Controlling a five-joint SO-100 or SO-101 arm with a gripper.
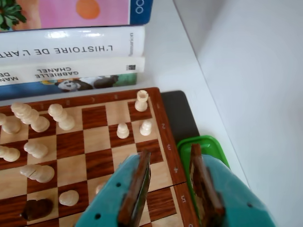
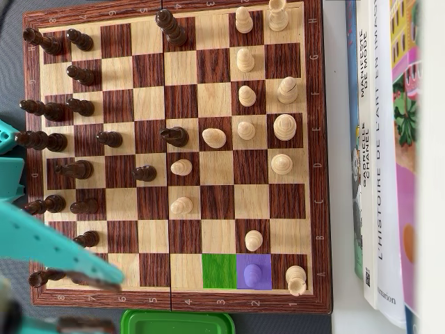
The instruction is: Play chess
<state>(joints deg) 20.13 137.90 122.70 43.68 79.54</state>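
The wooden chessboard (image 2: 316,174) fills the overhead view, with dark pieces (image 2: 76,108) on the left and white pieces (image 2: 245,94) on the right. One edge square is tinted green (image 2: 222,271). The square beside it is tinted purple and holds a white pawn (image 2: 248,274), next to the corner rook (image 2: 295,279). In the wrist view that pawn (image 1: 146,127) and rook (image 1: 141,100) stand ahead of my teal gripper (image 1: 168,153). The gripper is open and empty, and its brown-padded jaws straddle the board's numbered edge (image 1: 173,168). In the overhead view the gripper (image 2: 101,303) hangs over the lower left corner.
A green plastic container (image 1: 208,144) lies just off the board's edge under my right finger; it also shows in the overhead view (image 2: 177,323). A stack of books (image 1: 71,52) lies beyond the rook's end of the board and shows in the overhead view (image 2: 379,174).
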